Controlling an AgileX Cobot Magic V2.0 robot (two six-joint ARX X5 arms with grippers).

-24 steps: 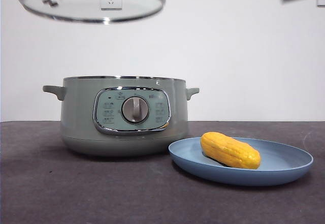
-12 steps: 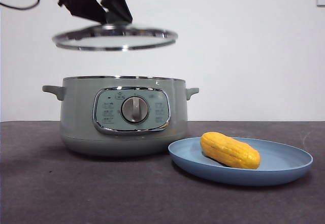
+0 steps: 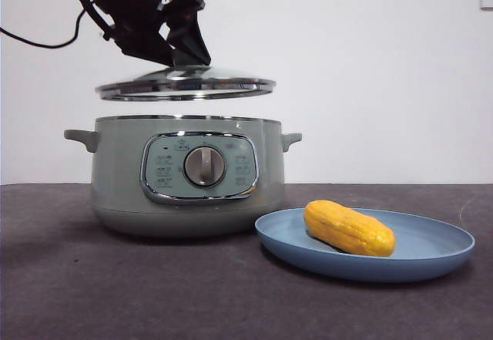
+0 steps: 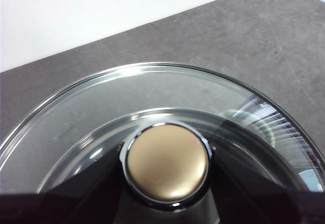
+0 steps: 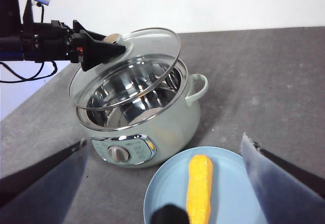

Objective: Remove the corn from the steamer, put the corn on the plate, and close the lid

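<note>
Left gripper (image 3: pixel 183 47): clamped on the lid's knob (image 4: pixel 167 163), coming in dark from the upper left in the front view; jaws hug the knob on both sides in the left wrist view.
Lid (image 3: pixel 186 84): held in the air just above the steamer, not touching its rim, roughly level (a clear gap shows between the two chrome rims).
Steamer (image 3: pixel 188 174): stands open on the table, left of the plate, dial facing the front camera; the right wrist view shows a bare, shiny steel inner pot (image 5: pixel 133 93) with no food visible in it.
Plate (image 3: pixel 431 257): light blue, on the table just right of the steamer, its rim close to the pot's base.
Corn (image 3: pixel 349 228): lies on its side on the plate, toward the plate's left half.
Right gripper (image 5: pixel 167 183): hangs above the plate, jaws spread wide, grasping nothing.
Table (image 3: pixel 115 294): dark grey, matte.
Room: plain white wall (image 3: pixel 370 62) behind; a black cable (image 3: pixel 38 41) trails from the left arm.
</note>
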